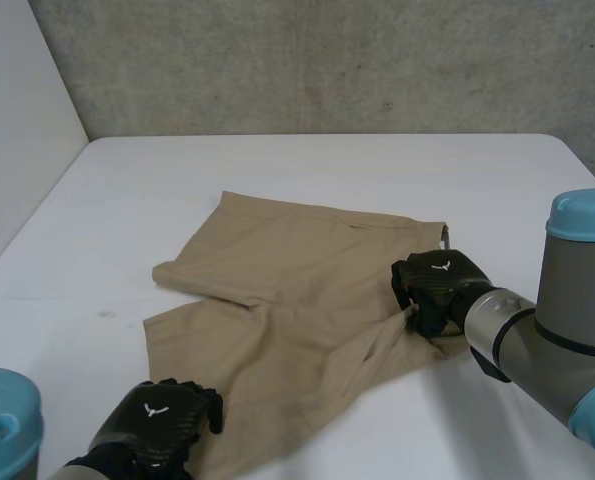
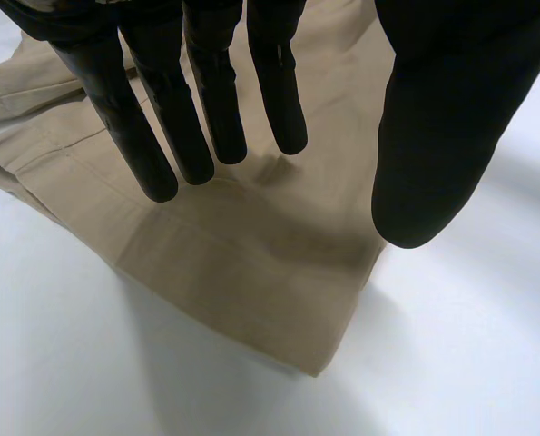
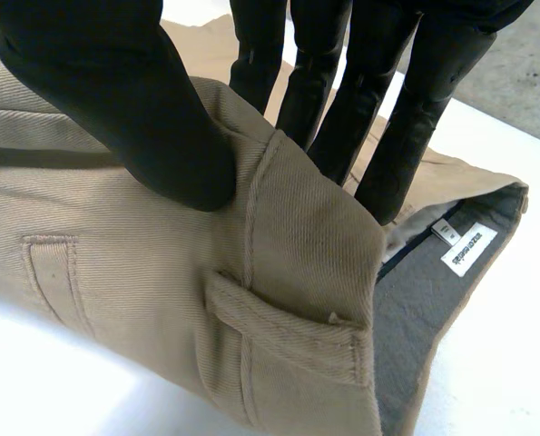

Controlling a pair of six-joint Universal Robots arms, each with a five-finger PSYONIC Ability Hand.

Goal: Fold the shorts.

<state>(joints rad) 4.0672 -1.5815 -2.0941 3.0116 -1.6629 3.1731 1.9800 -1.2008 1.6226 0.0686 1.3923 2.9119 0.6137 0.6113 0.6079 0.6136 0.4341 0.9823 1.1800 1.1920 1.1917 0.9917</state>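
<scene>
While the tan woven-cloth shorts (image 1: 297,300) lie spread flat in the middle of the white table (image 1: 327,170), the head view puts the waistband toward the robot's right and both legs toward its left. Right robot hand (image 1: 439,285) sits on the near end of the waistband, with cloth ridged up beside it. Left robot hand (image 1: 162,420) is at the near leg's hem corner.

Left wrist view: the fingers (image 2: 165,145) are straight with the thumb spread well apart, nothing held. They are over the hem corner, close above it or just touching; cannot tell which.

Right wrist view: the thumb (image 3: 115,100) presses the outside of the waistband and the fingers are on the far side. A raised fold is pinched between them, so this robot hand is clamped on the shorts, beside a stitched belt loop (image 3: 279,331). Grey lining (image 3: 415,318) and a white label (image 3: 469,248) show where the waistband gapes.

Handling, judged: light, soft and limp, so it will drape and drag on the table. The stitched waistband and hem look thicker and firmer, so they are the better holds. Take the hem corner and waistband end and lift both together, or the middle sags and wrinkles.
</scene>
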